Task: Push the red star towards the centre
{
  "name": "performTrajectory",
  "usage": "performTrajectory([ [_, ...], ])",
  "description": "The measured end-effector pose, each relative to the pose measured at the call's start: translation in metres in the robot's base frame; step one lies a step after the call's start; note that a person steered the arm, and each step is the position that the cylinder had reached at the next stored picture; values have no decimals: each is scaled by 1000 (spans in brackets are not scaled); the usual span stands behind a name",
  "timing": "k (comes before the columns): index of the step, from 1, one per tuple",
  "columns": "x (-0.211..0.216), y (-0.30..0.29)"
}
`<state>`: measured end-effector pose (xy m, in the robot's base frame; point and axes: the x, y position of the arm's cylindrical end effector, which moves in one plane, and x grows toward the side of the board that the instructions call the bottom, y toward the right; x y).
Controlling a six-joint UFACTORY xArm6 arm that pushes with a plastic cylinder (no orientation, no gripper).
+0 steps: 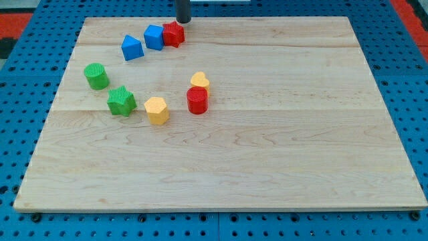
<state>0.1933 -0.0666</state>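
Observation:
The red star (174, 33) lies near the view's top edge of the wooden board (301, 134), left of the middle, touching a blue cube (154, 37) on its left. My tip (182, 21) is just above and slightly right of the red star, very close to it at the board's top edge; I cannot tell if they touch.
A blue triangular block (132, 48) lies left of the blue cube. A green cylinder (96, 75) and a green star (121, 101) are at the left. A yellow hexagon (156, 110), a red cylinder (197, 100) and a yellow block (199, 81) sit near the middle.

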Motion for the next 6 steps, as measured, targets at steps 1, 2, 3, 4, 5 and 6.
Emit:
performTrajectory([
  [1, 0, 0],
  [2, 6, 10],
  [3, 6, 50],
  [4, 4, 20],
  [5, 1, -46],
  [6, 28, -6],
])
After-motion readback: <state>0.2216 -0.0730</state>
